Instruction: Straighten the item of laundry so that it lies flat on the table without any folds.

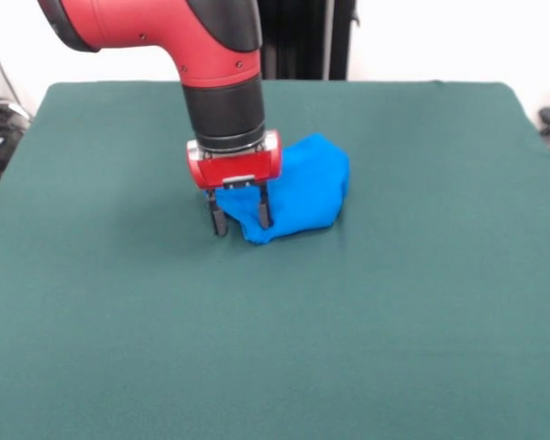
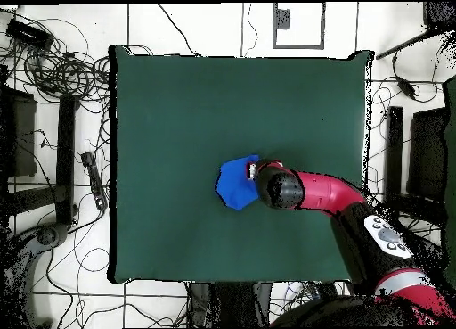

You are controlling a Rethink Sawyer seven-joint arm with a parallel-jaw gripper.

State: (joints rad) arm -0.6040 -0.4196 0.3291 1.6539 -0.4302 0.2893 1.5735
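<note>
shirt (image 1: pixel 302 188) mid-table (image 1: pixel 394 348), pincer (image 1: pixel 241 215) at its left edge

This is a robotics lab or test cell, not a home. A red and black robot arm (image 1: pixel 211 64) reaches over a large table (image 2: pixel 178 102) covered in dark green felt, which stands on a pale tiled floor (image 2: pixel 62 294). Around the table, loose black cables (image 2: pixel 62 71) tangle on the floor off its one side, dark stands and equipment (image 2: pixel 405 152) sit off the opposite side, and a bare white wall (image 1: pixel 440 37) rises behind its far edge in the front view.
</note>
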